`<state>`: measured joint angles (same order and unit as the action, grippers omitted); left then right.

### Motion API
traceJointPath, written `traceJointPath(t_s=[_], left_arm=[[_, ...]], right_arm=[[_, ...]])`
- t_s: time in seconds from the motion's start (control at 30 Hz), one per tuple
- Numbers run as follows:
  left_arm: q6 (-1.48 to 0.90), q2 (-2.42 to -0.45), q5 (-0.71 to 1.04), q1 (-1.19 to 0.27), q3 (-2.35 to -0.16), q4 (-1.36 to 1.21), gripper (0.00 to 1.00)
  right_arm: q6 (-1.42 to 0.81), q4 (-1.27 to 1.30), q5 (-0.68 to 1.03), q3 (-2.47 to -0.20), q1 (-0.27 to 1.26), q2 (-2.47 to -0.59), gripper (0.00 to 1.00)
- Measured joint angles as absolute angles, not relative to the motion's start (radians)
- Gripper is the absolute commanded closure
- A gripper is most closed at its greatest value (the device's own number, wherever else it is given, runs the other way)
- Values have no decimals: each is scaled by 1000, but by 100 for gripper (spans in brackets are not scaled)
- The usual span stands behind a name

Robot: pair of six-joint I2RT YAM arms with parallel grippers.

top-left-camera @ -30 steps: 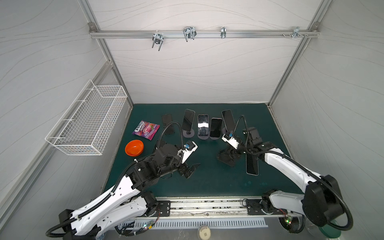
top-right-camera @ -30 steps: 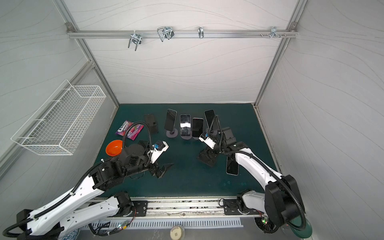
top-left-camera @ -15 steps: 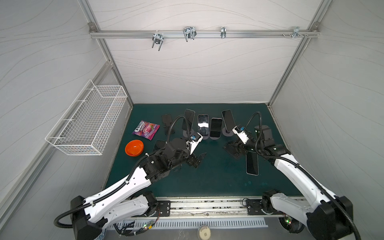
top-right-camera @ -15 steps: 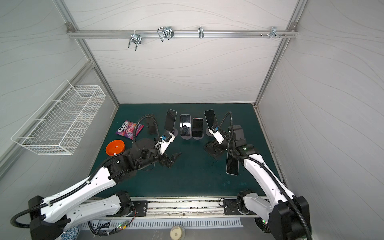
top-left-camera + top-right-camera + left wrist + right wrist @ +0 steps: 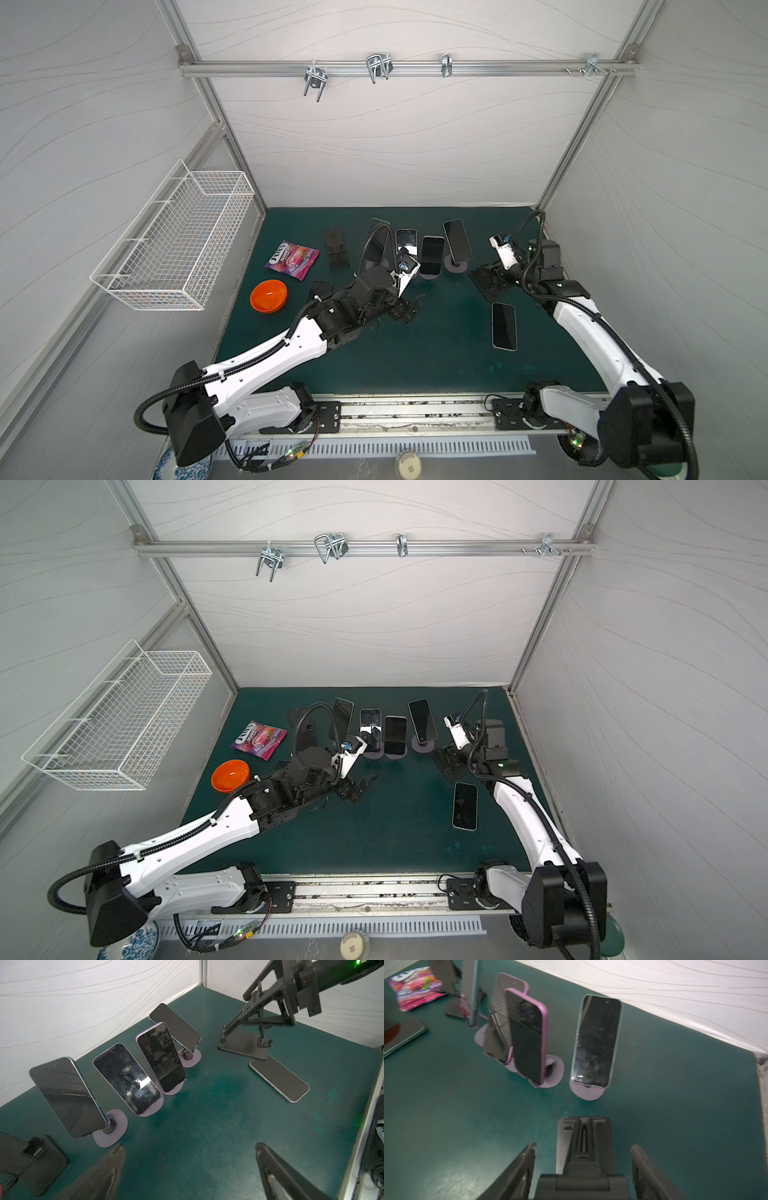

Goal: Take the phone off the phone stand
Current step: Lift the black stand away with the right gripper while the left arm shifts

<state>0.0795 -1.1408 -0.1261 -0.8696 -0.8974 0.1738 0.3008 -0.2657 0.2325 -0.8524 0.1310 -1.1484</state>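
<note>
A dark phone lies flat on the green mat at the right, off any stand. Just behind it is a black folding phone stand. My right gripper is shut on the stand's upper plate, with the base low over the mat beside the phone's far end. My left gripper hangs open and empty over the middle of the mat, in front of the row of phones.
Several phones lean on purple stands in a row at the back. An empty black stand, a candy bag, an orange bowl and a flat phone sit at the left. A wire basket hangs on the left wall.
My right gripper has carried the black stand back and to the right, to just behind the flat phone. The left arm has reached forward and right toward the row of phones, still open.
</note>
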Motion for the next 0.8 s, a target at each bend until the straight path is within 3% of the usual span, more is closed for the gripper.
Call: traceJointPath(t_s=[0.8], left_arm=[[76, -1120, -65, -699, -903, 173, 1]], right_arm=[[235, -168, 183, -992, 4, -1380, 58]])
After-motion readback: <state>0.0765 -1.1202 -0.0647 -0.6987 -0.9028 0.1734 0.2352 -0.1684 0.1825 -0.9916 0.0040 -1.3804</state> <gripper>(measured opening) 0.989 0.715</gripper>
